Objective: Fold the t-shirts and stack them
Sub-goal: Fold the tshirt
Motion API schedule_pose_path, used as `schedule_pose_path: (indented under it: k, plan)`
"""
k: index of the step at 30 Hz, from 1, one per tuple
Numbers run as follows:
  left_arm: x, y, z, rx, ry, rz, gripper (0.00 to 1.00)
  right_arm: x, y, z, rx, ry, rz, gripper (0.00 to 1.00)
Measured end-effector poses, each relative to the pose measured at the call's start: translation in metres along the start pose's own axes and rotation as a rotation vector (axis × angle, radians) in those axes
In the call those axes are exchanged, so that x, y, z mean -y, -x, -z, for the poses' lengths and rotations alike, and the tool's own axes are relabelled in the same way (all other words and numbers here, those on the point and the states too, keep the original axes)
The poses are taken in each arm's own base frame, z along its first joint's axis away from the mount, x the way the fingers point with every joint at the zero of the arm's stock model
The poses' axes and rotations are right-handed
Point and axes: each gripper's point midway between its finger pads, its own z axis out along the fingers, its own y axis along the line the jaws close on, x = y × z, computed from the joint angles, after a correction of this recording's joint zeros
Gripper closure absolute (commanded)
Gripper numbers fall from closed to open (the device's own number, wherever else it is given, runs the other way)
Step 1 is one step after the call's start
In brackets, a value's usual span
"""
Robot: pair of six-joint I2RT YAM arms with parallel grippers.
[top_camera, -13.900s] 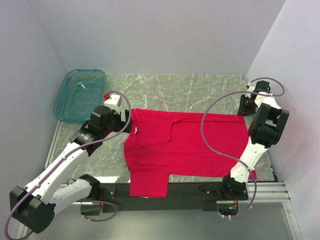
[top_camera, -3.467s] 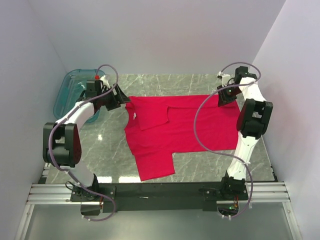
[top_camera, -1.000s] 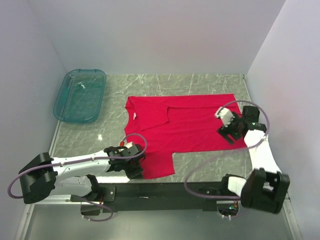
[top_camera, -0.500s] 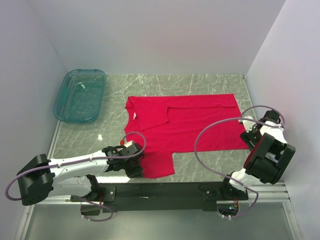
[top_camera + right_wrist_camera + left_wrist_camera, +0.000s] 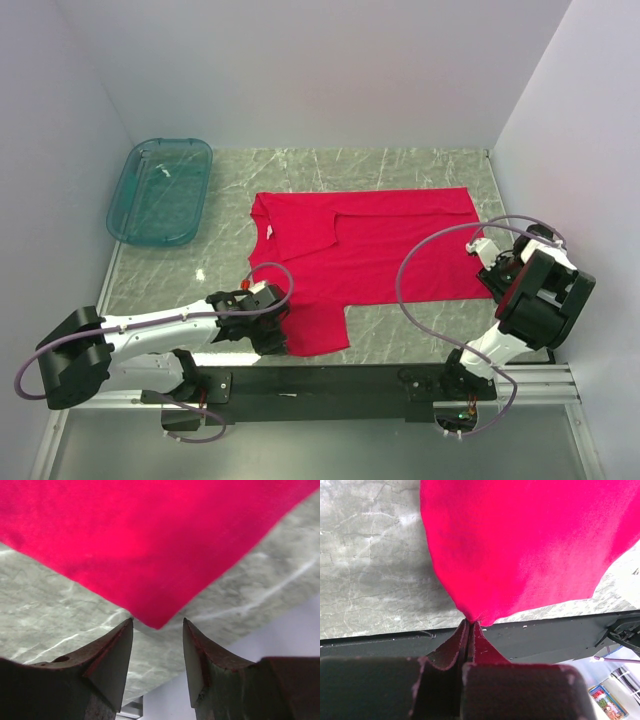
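Note:
The crimson t-shirt [image 5: 380, 245] lies spread flat on the marble table, neck to the left, one sleeve folded in over the chest. My left gripper [image 5: 270, 335] sits low at the shirt's near left corner and is shut on the cloth. In the left wrist view its tips [image 5: 469, 622] pinch a small peak of the red fabric [image 5: 520, 545]. My right gripper [image 5: 490, 275] is at the shirt's near right corner. The right wrist view shows it [image 5: 157, 621] open, with the pointed corner of the t-shirt [image 5: 150, 540] just ahead of the gap between its tips.
A translucent teal tub [image 5: 160, 190] stands at the back left. The black mounting rail [image 5: 380, 380] runs along the near table edge, right behind my left gripper. White walls close in on the left, back and right, and the right arm is near the right wall.
My right gripper has moved off the shirt's right part to its near right corner, and its jaws have widened. The left gripper has shut on the near left corner.

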Motion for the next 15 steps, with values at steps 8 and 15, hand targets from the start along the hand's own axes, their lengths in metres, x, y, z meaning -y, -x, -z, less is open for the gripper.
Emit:
schedule_pose_path:
  k: [8,15]
  plan:
    - [0.0000,0.0008,-0.0001,0.001,0.000,0.003,1.00,-0.0052,0.0016,-0.0048,0.011,0.030,-0.004,0.60]
    - [0.0022,0.0020,0.0010,0.003,-0.004,0.005,0.99,-0.0095,0.0023,-0.0056,0.012,0.060,-0.038,0.85]
